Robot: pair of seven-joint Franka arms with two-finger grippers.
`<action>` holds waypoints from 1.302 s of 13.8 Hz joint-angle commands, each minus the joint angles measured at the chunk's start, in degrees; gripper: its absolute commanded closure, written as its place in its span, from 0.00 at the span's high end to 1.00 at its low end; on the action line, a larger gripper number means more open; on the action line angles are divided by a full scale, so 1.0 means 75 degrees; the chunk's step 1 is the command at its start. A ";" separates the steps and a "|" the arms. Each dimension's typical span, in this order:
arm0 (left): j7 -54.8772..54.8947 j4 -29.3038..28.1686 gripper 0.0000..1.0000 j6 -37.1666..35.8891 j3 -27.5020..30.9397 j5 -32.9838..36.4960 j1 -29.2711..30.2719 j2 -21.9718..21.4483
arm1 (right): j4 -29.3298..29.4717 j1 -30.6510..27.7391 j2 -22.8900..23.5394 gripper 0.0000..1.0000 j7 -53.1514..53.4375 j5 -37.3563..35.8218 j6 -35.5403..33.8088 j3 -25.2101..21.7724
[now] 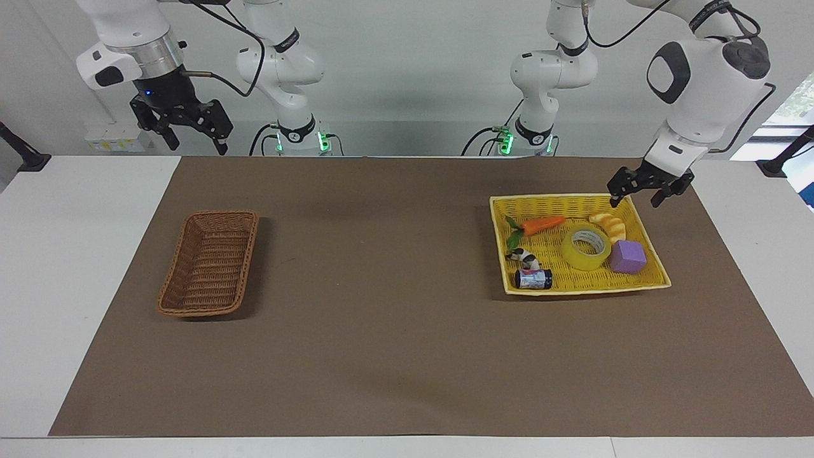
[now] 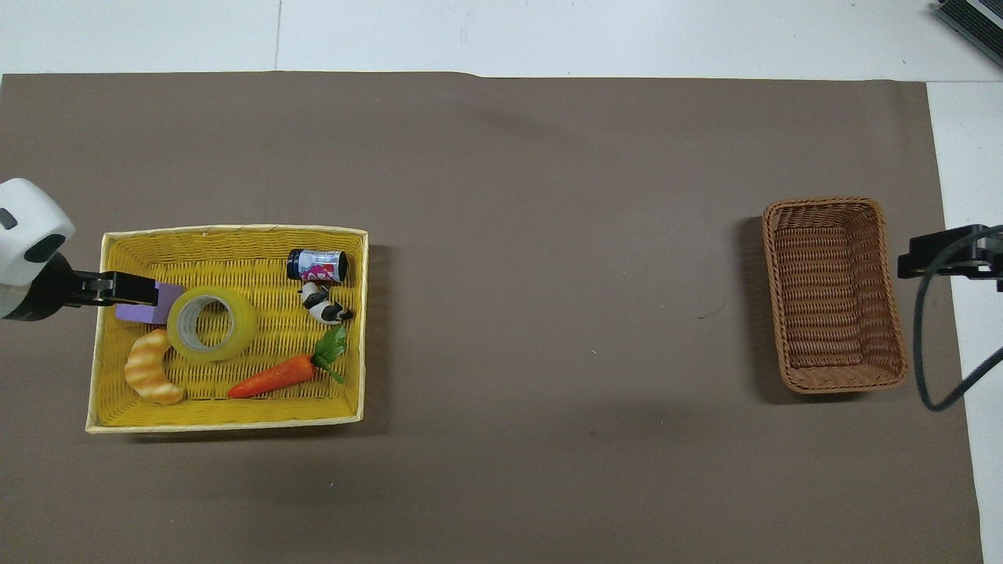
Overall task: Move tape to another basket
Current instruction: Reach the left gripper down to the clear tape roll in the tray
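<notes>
We judge the step in hand to be the approach. The left gripper (image 1: 636, 196) hangs over the corner of the yellow tray (image 1: 655, 273) nearest the left arm's base, fingers spread wide and holding nothing. The tape (image 1: 586, 247) lies flat in that tray, core upward, touching the purple cube (image 1: 628, 257) and just beside the croissant (image 1: 609, 226).

For the next move we need the gripper brought over the roll and lowered, with one finger in the core and one outside the wall, clear of the cube and croissant.

The tray also holds a carrot (image 1: 540, 224), a small can (image 1: 533, 278) on its side and a black-and-white figure (image 1: 523, 257). The basket (image 1: 210, 264) stands well apart toward the right arm's end of the counter and holds nothing. The right gripper (image 1: 184, 124) waits there, raised, fingers open and empty.
</notes>
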 commanded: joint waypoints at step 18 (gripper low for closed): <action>-0.0134 -0.1304 0.00 0.1871 0.0077 0.0109 0.0132 0.1450 | -0.0034 -0.0062 -0.0082 1.00 0.0074 0.0127 -0.0050 0.0016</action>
